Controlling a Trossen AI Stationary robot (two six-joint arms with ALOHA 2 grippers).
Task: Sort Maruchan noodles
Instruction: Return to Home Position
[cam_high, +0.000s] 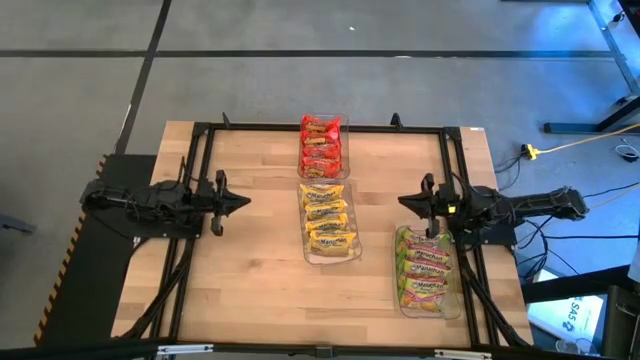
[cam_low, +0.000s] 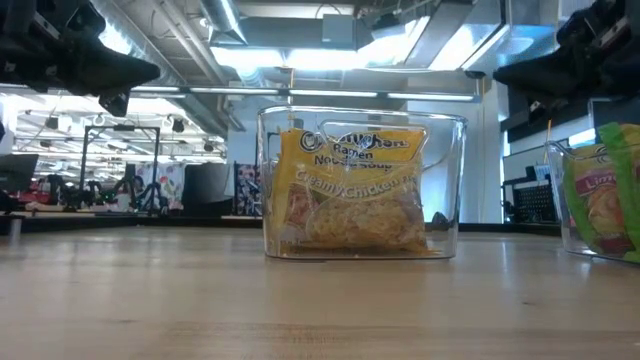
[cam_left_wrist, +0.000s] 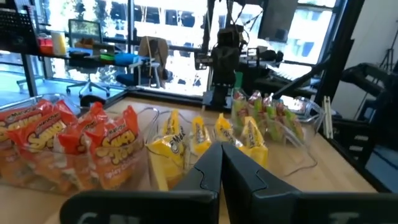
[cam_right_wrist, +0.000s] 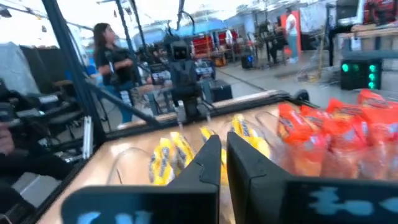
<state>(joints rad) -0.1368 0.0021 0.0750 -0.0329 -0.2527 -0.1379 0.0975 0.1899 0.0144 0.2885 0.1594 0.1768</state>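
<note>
The noodle packets stand on edge in three clear bins. Red packets (cam_high: 321, 146) fill the bin at the far middle, yellow packets (cam_high: 329, 223) the centre bin, and green/pink packets (cam_high: 426, 272) the bin near the right arm. My left gripper (cam_high: 246, 201) hovers shut left of the yellow bin, pointing at it. My right gripper (cam_high: 401, 204) hovers shut right of that bin, above the far end of the green/pink bin. The left wrist view shows red (cam_left_wrist: 74, 146), yellow (cam_left_wrist: 186, 140) and green/pink (cam_left_wrist: 267, 115) packets beyond the gripper (cam_left_wrist: 221, 152). The right wrist view shows yellow (cam_right_wrist: 174, 155) and red (cam_right_wrist: 336, 137) packets beyond the gripper (cam_right_wrist: 224, 144).
A black rail frame (cam_high: 300, 128) borders the wooden table (cam_high: 250, 280) along its far, left and right sides. Bare wood lies between the left arm and the bins, and along the near edge. A person (cam_right_wrist: 112, 59) stands in the room beyond the table.
</note>
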